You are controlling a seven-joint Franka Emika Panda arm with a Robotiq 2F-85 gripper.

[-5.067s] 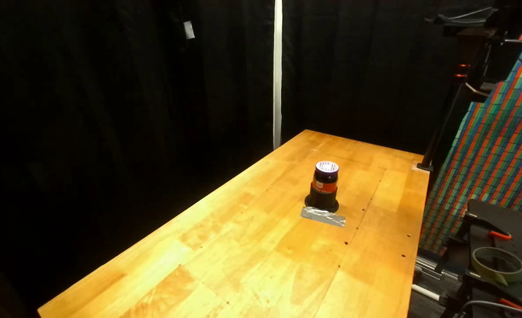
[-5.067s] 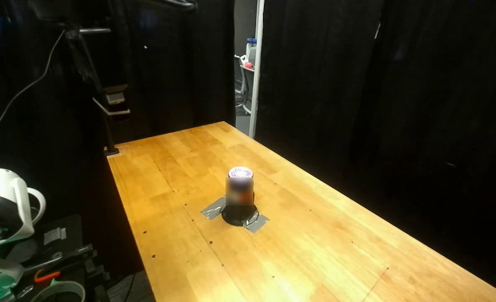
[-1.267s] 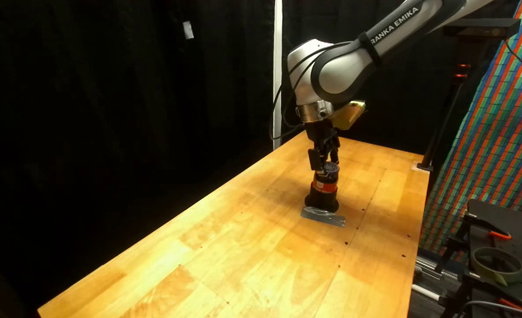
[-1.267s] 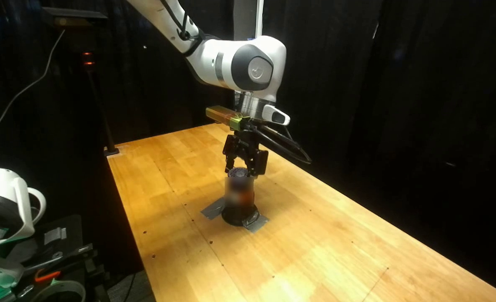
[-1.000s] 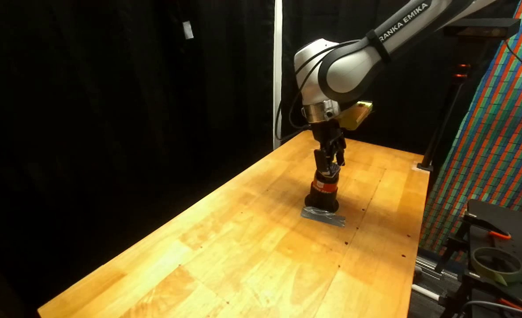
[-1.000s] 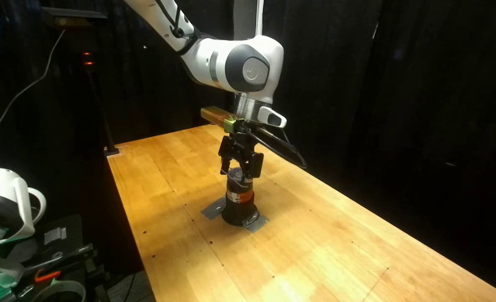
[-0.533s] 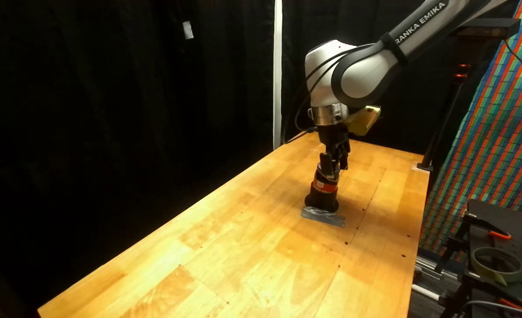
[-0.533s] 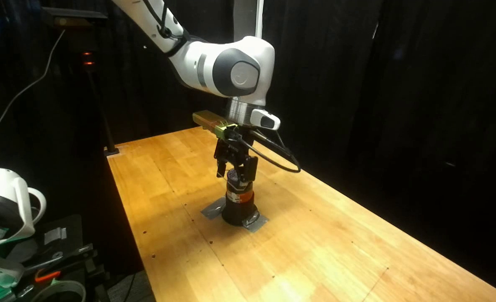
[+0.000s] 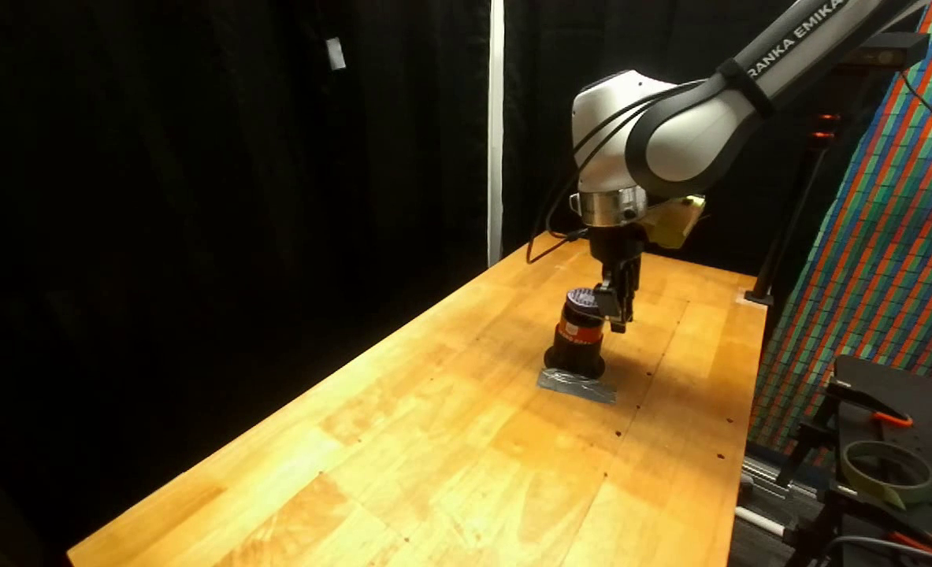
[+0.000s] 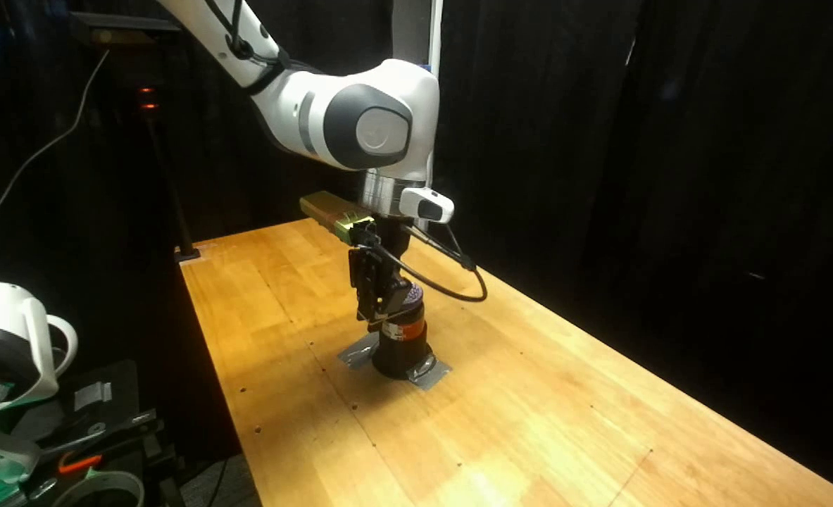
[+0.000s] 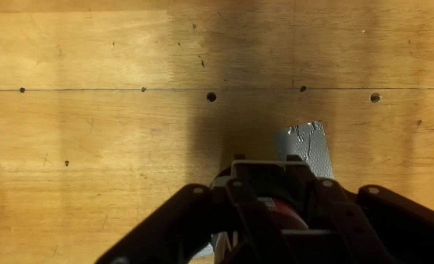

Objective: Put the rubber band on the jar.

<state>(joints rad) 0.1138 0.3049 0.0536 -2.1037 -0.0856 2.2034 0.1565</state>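
The dark jar (image 9: 580, 334) with its orange-red label and pale lid stands upright in a black base (image 10: 395, 364) on the table. My gripper (image 9: 623, 324) hangs right beside the jar's upper part in both exterior views, its fingers pointing down. In the wrist view the gripper (image 11: 266, 158) has its fingertips a moderate gap apart. A thin pale rubber band (image 11: 262, 161) is stretched across the outside of both fingertips. More pale strands show lower in that view, near the red label; how far the band goes round the jar is partly hidden by the fingers.
Strips of grey tape (image 9: 576, 386) fix the base to the wooden table (image 9: 434, 457). A dark pole (image 9: 782, 224) rises at the far corner. Off the table's edge are a side bench with a tape roll (image 9: 881, 490) and a white appliance (image 10: 8, 317).
The gripper has moved from over the jar's lid to beside it, rightward in one exterior picture and leftward in another. Its fingers have come much closer together. The jar has stayed put.
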